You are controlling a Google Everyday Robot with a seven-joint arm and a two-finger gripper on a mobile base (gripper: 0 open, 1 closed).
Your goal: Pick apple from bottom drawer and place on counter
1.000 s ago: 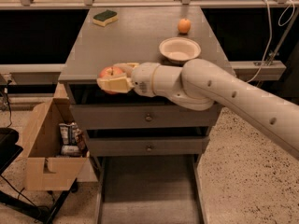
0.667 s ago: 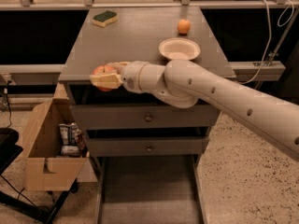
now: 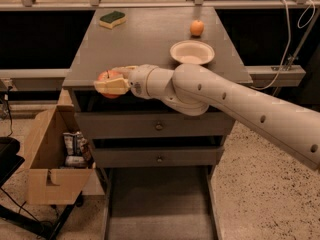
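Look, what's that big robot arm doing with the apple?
The robot's gripper is shut on a red apple, holding it at the front edge of the counter. The apple does not look set down yet. Below, the bottom drawer stands open and looks empty. A bowl, a small orange fruit and a sponge sit on the counter.

1 sponge (image 3: 112, 19) near the rear-left corner; 1 orange fruit (image 3: 197, 28) toward the rear-right corner; 1 pale bowl (image 3: 192, 52) just in front of it; cardboard box (image 3: 50, 184) on the floor, left. Gripper (image 3: 113, 84) at the front-left edge.
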